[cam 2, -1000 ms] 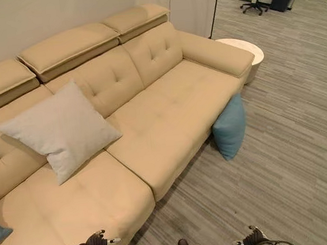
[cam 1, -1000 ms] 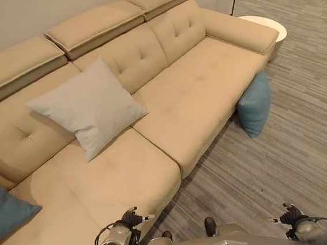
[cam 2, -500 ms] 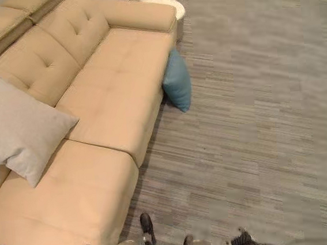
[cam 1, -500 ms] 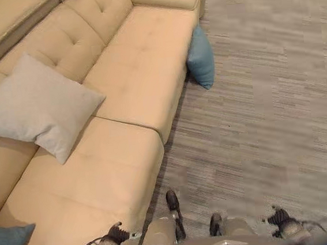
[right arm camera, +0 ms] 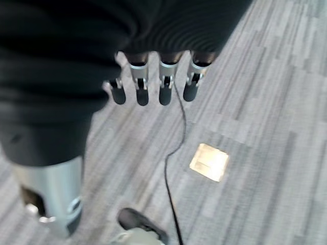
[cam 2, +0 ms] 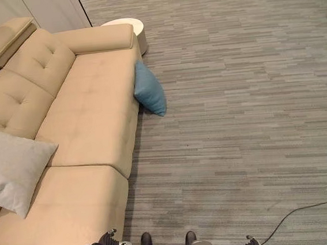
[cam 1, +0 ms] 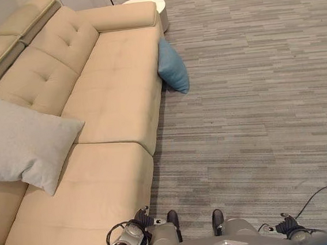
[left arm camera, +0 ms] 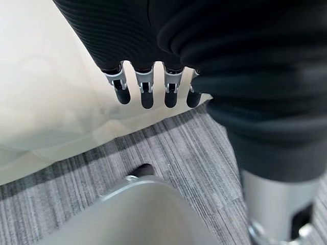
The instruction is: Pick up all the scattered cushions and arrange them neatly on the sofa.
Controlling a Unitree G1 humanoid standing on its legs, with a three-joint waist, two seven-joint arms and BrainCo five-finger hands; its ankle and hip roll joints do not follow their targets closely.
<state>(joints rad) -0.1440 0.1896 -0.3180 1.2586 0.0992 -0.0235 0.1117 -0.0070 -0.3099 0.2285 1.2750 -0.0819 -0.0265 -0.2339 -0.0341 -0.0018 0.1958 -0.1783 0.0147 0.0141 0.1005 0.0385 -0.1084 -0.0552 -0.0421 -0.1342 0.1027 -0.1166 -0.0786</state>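
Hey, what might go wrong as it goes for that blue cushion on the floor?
The blue fabric cushion leans on the beige upholstered sofa front, well ahead of both robot hands, so it must walk first. A black cable trails on the grey carpet nearby and might snag. The pale grey cushion sits askew and may get knocked.

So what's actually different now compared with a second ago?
Only the robot's view swung toward the open floor; the things themselves haven't moved. The blue cushion leans on the floor against the sofa as before, and the grey cushion lies on the seat. The left hand and right hand hang open, holding nothing.
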